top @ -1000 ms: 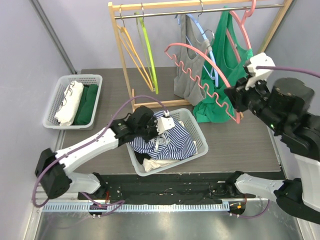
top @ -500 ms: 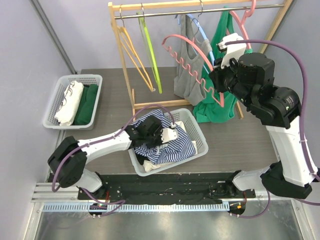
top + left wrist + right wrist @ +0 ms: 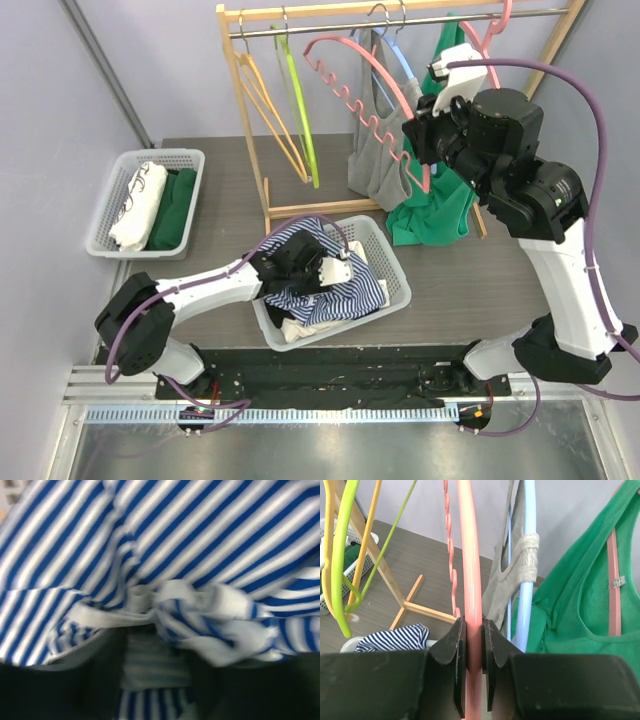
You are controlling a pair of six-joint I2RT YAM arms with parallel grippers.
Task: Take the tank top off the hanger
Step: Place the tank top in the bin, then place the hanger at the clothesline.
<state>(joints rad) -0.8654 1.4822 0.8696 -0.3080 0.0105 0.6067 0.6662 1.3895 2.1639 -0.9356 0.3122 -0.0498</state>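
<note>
The blue-and-white striped tank top (image 3: 330,285) lies bunched in the grey basket (image 3: 397,277), off any hanger. My left gripper (image 3: 335,268) is pressed down onto it. In the left wrist view the striped cloth (image 3: 200,545) fills the frame, and the dark fingers (image 3: 100,680) stand apart with loose cloth between them. My right gripper (image 3: 420,135) is shut on the bare pink hanger (image 3: 470,555) and holds it high beside the rail. The jaws pinch the hanger's arm (image 3: 474,630).
A wooden rack (image 3: 245,110) carries yellow (image 3: 262,105) and lime (image 3: 298,110) hangers, a grey top (image 3: 375,150) on a blue hanger, and a green top (image 3: 435,210). A second basket (image 3: 120,175) with folded clothes sits at the far left.
My right arm has lifted the pink hanger up and to the left, toward the rail. My left gripper has opened over the striped top in the basket.
</note>
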